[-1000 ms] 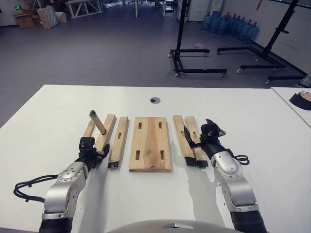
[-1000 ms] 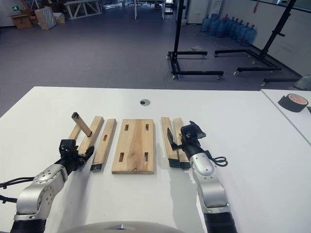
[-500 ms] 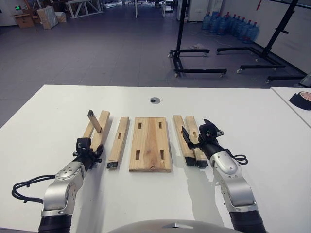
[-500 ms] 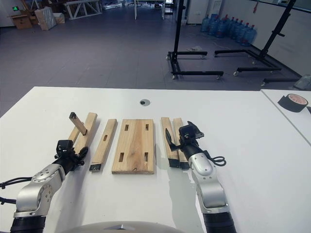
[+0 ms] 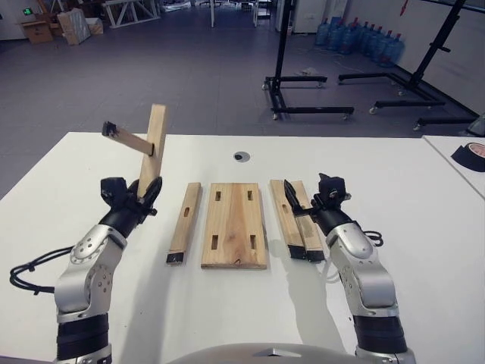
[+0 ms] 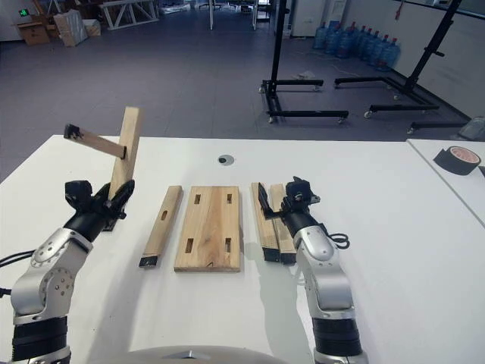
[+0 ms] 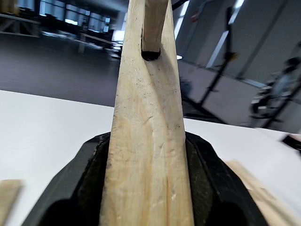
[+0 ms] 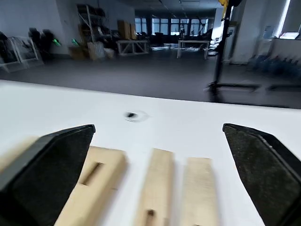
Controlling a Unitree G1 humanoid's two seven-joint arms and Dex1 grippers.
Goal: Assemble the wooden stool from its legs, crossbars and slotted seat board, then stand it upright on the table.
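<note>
Between the left fingers (image 7: 77, 188), a stool leg (image 5: 155, 140) is standing upright, held above the counter (image 5: 394, 174). The fingers are clamping its lower end, and a crossbar (image 5: 123, 137) is sticking out sideways from the slot near its top. The right fingers (image 8: 47, 160) are spreading wide, hovering over two more legs (image 5: 289, 227) lying side by side. Between the two sets of fingers, the slotted seat board (image 5: 233, 224) and another slotted leg (image 5: 184, 218) are lying flat.

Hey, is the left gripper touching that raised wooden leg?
Touching: in the left wrist view the left gripper clamps the leg between both pads.
</note>
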